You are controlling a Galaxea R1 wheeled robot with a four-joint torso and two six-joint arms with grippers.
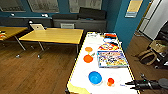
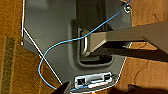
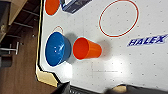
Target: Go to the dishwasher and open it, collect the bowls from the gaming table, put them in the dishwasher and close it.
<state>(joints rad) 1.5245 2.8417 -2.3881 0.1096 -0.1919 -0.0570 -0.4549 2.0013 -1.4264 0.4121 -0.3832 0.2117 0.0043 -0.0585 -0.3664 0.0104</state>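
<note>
The gaming table (image 1: 80, 75) stands just ahead: a white top with red rings and a yellow rim. Near its front end sit a bright blue bowl (image 1: 95, 77) (image 3: 57, 48) and an orange cup (image 1: 110, 81) (image 3: 87, 48) standing upright. Two orange bowls (image 1: 87, 58) (image 1: 88, 49) rest further up the left side. My right gripper (image 1: 128, 85) hangs open at the table's near right corner, right of the cup and empty. My left gripper (image 2: 100, 90) is open over the robot's grey base and the wood floor. The dishwasher is out of view.
A colourful board-game box (image 1: 111, 58) and other bright items (image 1: 108, 40) lie on the table's far half. Yellow-topped tables (image 1: 52, 35), one with a laptop (image 1: 37, 26), stand to the left. Bags (image 1: 150, 53) lie on the floor at the right, by a blue wall.
</note>
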